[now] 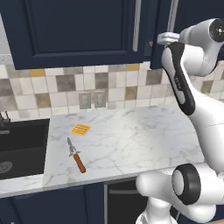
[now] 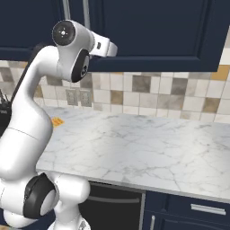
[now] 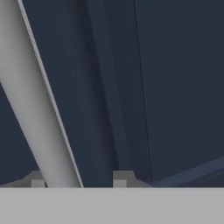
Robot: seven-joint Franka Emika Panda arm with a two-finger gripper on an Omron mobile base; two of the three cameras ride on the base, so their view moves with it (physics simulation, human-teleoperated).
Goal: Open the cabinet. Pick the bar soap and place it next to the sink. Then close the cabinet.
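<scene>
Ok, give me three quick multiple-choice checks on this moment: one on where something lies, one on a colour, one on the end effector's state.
1. Where does the knife lie?
A. in the sink
B. on the marble counter, right of the sink
C. inside the cabinet

2. What colour is the knife's handle?
A. orange
B. green
C. white

3. How is the end effector set?
A. wide open above the counter
B. open around the cabinet's silver bar handle
C. holding the knife

Answers:
1 B: in the left base view it rests on the counter beside the sink.
2 A: the handle is orange.
3 B: in the hand view the fingertips flank the handle of the cabinet.
</scene>
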